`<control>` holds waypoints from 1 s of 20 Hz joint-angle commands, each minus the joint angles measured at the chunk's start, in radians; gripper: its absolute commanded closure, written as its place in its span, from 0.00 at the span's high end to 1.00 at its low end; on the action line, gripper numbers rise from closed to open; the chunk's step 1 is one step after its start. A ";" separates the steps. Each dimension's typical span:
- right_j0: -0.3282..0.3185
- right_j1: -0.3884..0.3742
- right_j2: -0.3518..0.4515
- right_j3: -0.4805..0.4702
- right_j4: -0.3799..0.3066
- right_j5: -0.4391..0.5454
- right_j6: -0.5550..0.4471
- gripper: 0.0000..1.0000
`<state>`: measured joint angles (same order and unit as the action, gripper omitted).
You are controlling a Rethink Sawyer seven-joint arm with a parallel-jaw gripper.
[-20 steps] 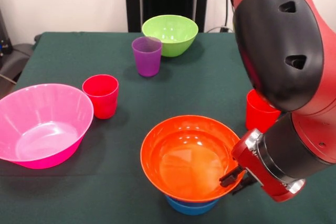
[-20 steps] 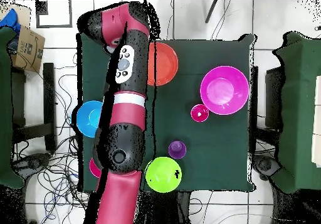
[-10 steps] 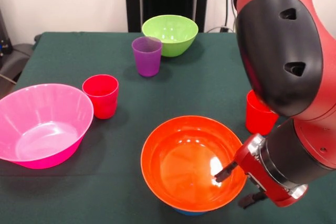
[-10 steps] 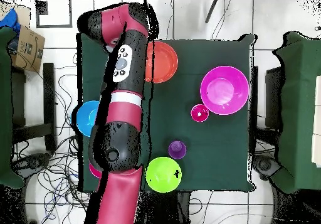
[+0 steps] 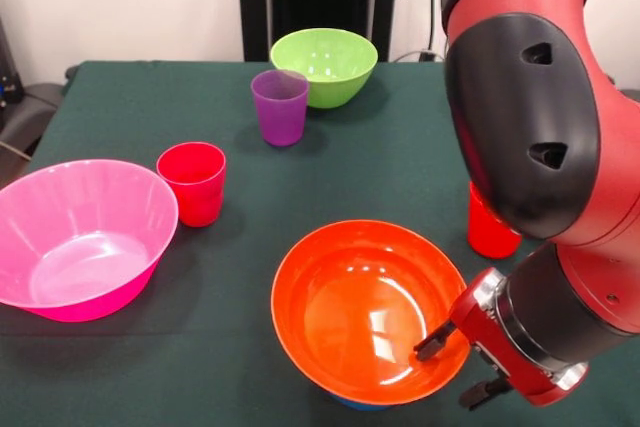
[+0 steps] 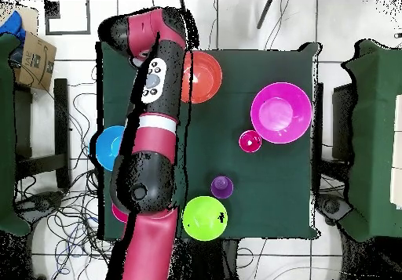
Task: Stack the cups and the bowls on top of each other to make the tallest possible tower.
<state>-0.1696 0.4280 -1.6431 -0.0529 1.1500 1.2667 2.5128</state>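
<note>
The orange bowl (image 5: 365, 312) sits near the front of the table on a small blue bowl (image 5: 350, 403), of which only a sliver shows under it; together they form the tower. My gripper (image 5: 458, 369) is open and straddles the orange bowl's right rim, one finger (image 5: 433, 345) inside and the other outside. One red cup (image 5: 193, 182) stands left of centre. Another red cup (image 5: 490, 232) is partly hidden behind my arm. The purple cup (image 5: 280, 107) and the lime green bowl (image 5: 323, 65) stand at the back. The large pink bowl (image 5: 80, 237) is at the left.
From above, my arm (image 6: 153, 136) runs along the table's left side and covers part of the orange bowl (image 6: 206, 77). A large blue bowl (image 6: 108, 147) shows at the left, beside the arm. A cardboard box (image 6: 35, 53) sits off the table.
My gripper, shut on the orange bowl's rim a second ago, has opened. The orange bowl has settled lower over the blue bowl, hiding most of it.
</note>
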 commanded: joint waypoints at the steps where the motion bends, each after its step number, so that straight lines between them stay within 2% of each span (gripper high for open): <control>1: -0.003 0.015 -0.031 0.053 0.024 -0.064 -0.187 1.00; 5: 0.001 0.016 0.005 0.054 0.001 -0.065 -0.199 1.00; 10: 0.018 0.001 0.116 0.059 -0.084 -0.035 -0.229 1.00; 20: 0.062 0.006 0.263 0.092 -0.229 -0.041 -0.222 1.00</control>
<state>-0.1475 0.4308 -1.5088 -0.0279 1.0495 1.2580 2.5128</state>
